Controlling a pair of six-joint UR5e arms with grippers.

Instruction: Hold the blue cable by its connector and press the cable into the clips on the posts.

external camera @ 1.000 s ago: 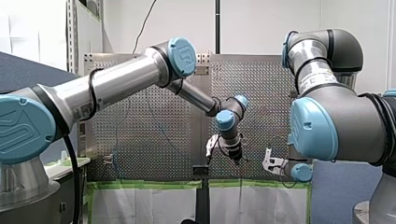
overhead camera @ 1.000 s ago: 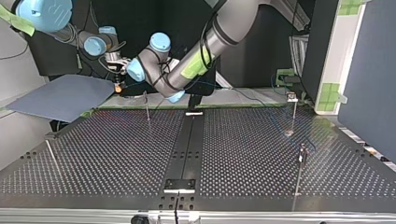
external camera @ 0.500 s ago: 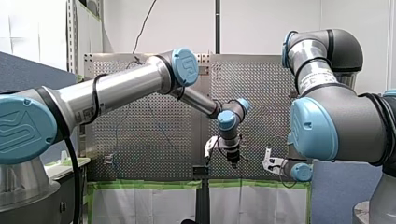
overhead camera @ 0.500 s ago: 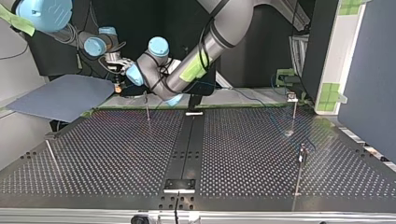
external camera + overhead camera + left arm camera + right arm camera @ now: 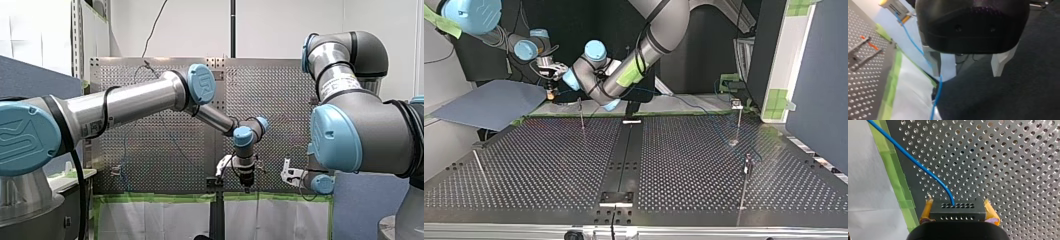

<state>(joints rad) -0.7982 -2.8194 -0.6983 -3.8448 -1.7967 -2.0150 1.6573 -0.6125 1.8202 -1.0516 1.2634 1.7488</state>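
In the right wrist view my right gripper (image 5: 958, 217), with yellow pads, is shut on the black connector (image 5: 957, 210). The blue cable (image 5: 915, 161) leaves the connector and arcs away over the perforated plate. In the left wrist view my left gripper (image 5: 966, 68) stands open with pale fingers (image 5: 933, 62). There the cable (image 5: 939, 87) runs from the connector (image 5: 895, 9) past one finger, not gripped. In the front view my left gripper (image 5: 245, 181) points down near the plate's lower edge, beside my right gripper (image 5: 292, 176). Thin posts (image 5: 581, 114) (image 5: 738, 120) stand on the table.
Green tape (image 5: 898, 182) borders the perforated table (image 5: 549, 165). Two more posts (image 5: 746, 185) (image 5: 480, 167) stand nearer the top view's front. A blue-grey board (image 5: 489, 102) lies at that view's left. A black centre strip (image 5: 624, 155) crosses the table.
In the front view my left arm's wrist and gripper have sunk and shifted slightly left, toward the plate's lower edge. My right arm has stayed still, holding the connector.
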